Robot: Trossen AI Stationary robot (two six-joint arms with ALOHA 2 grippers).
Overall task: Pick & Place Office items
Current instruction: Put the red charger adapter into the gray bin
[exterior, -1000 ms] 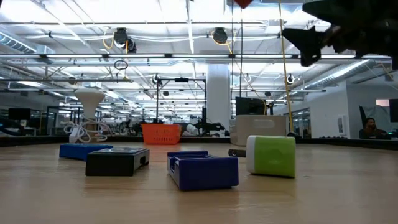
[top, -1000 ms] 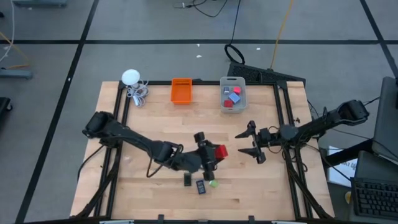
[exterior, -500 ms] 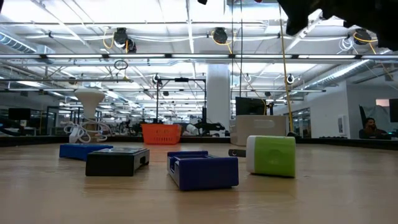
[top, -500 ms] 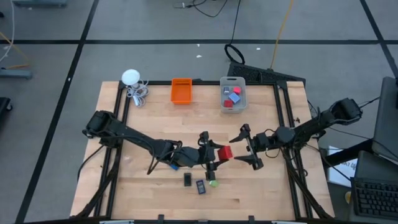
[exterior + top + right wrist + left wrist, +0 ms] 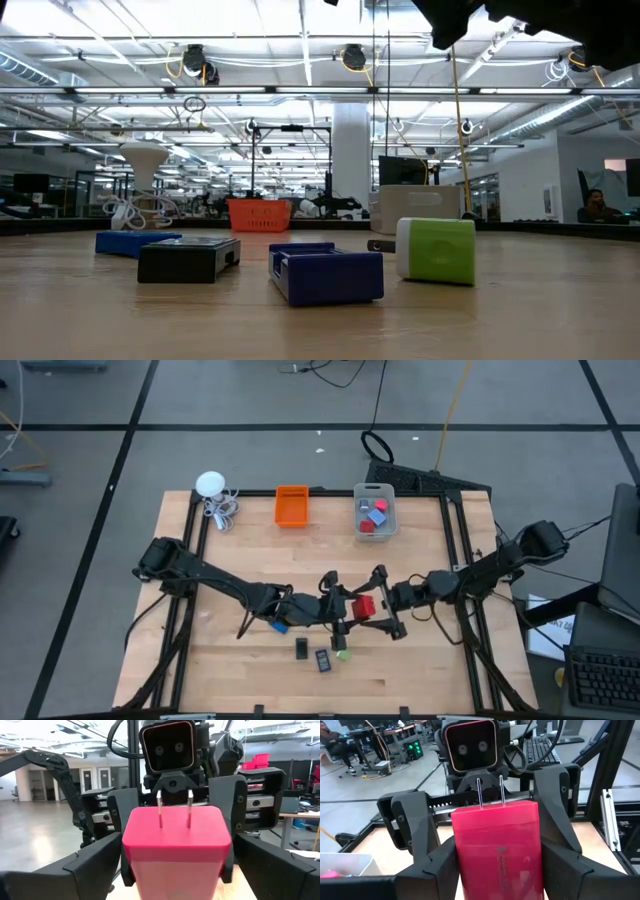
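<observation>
My left gripper [image 5: 350, 610] is shut on a red plug block [image 5: 364, 607] with two metal prongs [image 5: 490, 792], raised over the table's middle. My right gripper [image 5: 384, 604] is open. Its fingers [image 5: 404, 822] stand on either side of the block and are apart from it. A black flat piece [image 5: 302, 649], a dark blue piece [image 5: 322, 660], a green bit [image 5: 343, 654] and a blue piece [image 5: 278, 626] lie flat on the table below. In the low view they show as black [image 5: 188, 258], blue [image 5: 325, 274], green [image 5: 435, 250] and blue [image 5: 135, 242]. My left gripper pinches the red plug block between its two fingers [image 5: 432, 870], one on each long side [image 5: 462, 865]. The fingers come level from the table's left. The block is lifted clear of the table, its prongs [image 5: 174, 810] pointing up.
A clear grey bin [image 5: 374, 525] at the far edge holds red, pink and blue pieces. An orange bin [image 5: 291, 506] stands to its left. The white round gadget [image 5: 210, 484] with its coiled cable sits at the far left corner. Bare wood lies toward the near edge.
My right gripper has moved toward the table's left and a little nearer, staying open, until its fingers flank the red block. My left gripper has carried the block slightly toward the table's right, keeping it aloft.
</observation>
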